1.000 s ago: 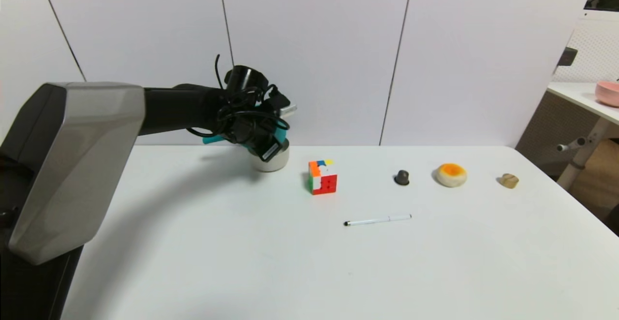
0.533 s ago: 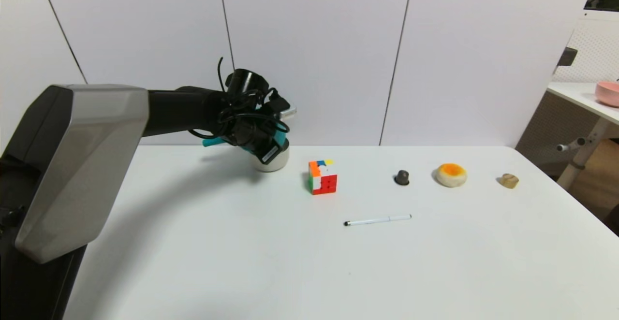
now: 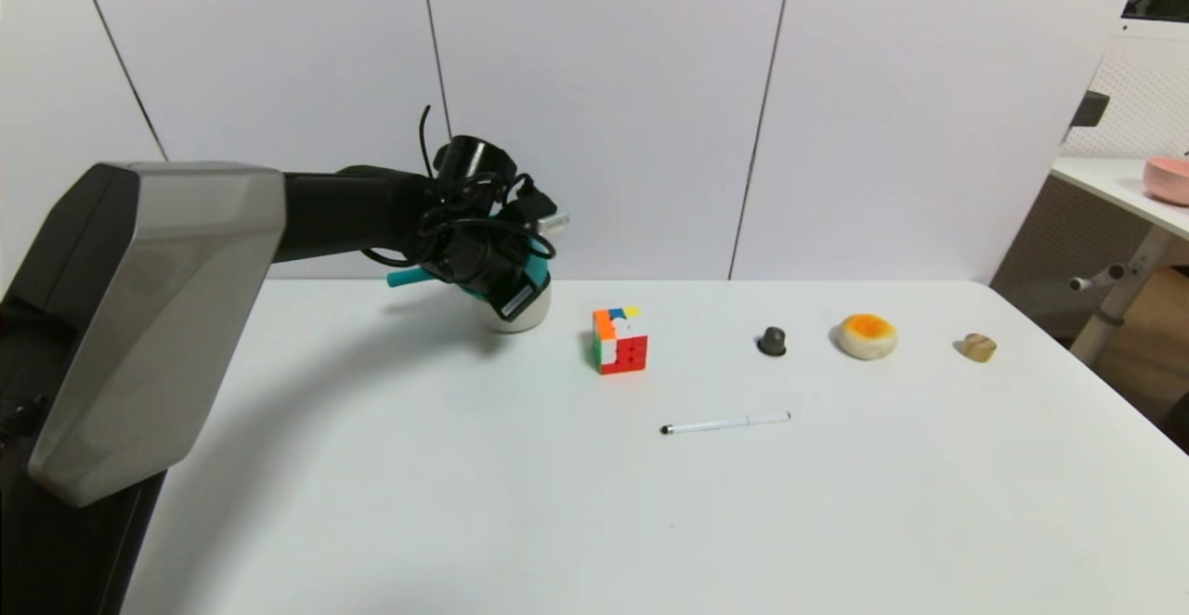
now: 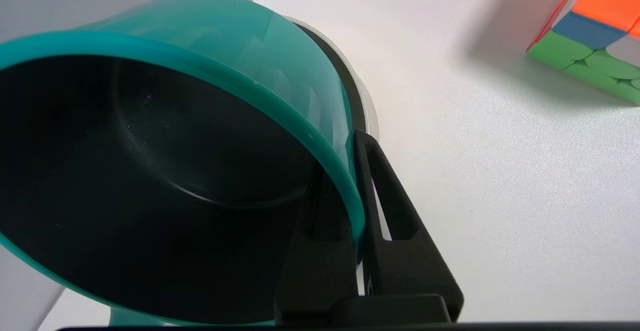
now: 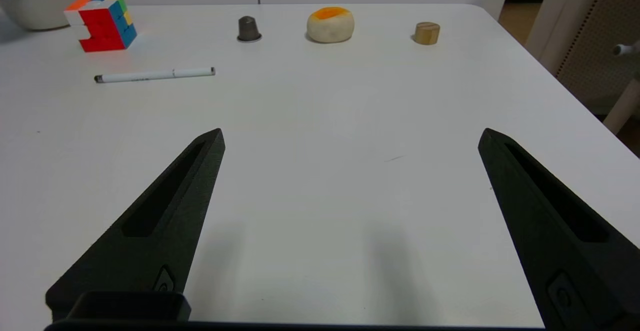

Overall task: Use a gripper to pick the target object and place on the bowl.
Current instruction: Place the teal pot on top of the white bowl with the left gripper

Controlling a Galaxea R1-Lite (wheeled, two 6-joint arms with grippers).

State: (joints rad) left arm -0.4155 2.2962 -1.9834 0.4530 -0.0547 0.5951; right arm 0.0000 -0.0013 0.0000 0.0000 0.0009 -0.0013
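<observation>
My left end effector (image 4: 350, 206) was far forward, clamped on the saucepan (image 4: 280, 61) rim, directly above the bowl (image 3: 516, 314); the right end effector (image 5: 350, 221) stood open.

Left gripper (image 4: 356, 171) clamped on teal saucepan (image 4: 210, 71) rim, bowl (image 4: 367, 116) edge beneath, multicoloured cube (image 4: 595, 36) nearby

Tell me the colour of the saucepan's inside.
Dark grey, almost black, inside the teal saucepan; the left wrist view shows it best.

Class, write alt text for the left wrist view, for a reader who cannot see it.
The left gripper pinches the rim of a teal saucepan, one finger inside its dark interior and one outside, holding it tilted over an off-white bowl. A multicoloured cube sits beyond on the white table.
</observation>
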